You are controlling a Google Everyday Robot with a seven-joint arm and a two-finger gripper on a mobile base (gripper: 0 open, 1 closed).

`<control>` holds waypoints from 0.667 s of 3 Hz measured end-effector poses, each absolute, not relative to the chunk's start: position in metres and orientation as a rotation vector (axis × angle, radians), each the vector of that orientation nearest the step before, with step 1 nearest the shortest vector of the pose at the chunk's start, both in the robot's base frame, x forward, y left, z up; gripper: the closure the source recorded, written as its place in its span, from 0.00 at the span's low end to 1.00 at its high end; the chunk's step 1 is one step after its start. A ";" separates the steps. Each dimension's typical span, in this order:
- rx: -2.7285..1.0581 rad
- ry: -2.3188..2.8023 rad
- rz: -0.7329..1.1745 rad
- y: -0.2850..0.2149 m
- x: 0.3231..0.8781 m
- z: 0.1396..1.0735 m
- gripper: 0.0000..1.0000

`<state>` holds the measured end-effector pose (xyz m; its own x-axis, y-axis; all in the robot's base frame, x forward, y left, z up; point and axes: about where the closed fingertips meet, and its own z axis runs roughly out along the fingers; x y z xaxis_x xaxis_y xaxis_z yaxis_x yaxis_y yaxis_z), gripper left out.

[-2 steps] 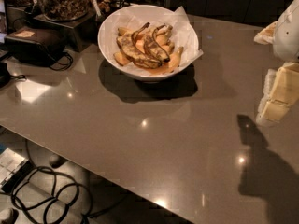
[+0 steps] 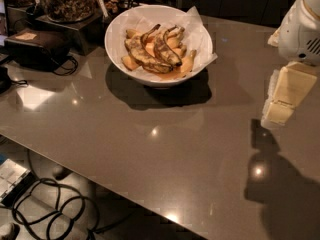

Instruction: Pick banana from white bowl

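The white bowl (image 2: 116, 39) stands at the far middle of the grey-brown table, lined with crinkled white paper. Several bananas lie in it. The pale yellow banana (image 2: 186, 64) lies along the bowl's right front side, partly under two darker, brown-streaked bananas (image 2: 150, 58) that cross the middle. My gripper (image 2: 281, 98), cream-coloured, hangs from the white arm (image 2: 300, 31) at the right edge of the view. It is above the table, well to the right of the bowl and a little nearer than it, and holds nothing visible.
A jar of nuts (image 2: 65, 1) on a dark stand sits at the far left behind the bowl. A black pouch with a cord (image 2: 37, 46) lies left of it. The table's front edge (image 2: 100, 176) runs diagonally, with cables (image 2: 45, 209) on the floor below.
My gripper has shifted slightly to the left, toward the bowl. The bowl and bananas have not moved.
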<state>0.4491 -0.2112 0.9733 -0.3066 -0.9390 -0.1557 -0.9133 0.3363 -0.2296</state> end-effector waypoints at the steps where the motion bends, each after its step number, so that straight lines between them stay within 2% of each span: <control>1: -1.618 2.469 -0.189 -0.202 0.467 0.961 0.00; 2: -1.594 2.462 -0.198 -0.200 0.470 0.963 0.00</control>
<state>0.4698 -0.1998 0.9633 -0.3979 -0.9124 -0.0957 -0.8854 0.4092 -0.2206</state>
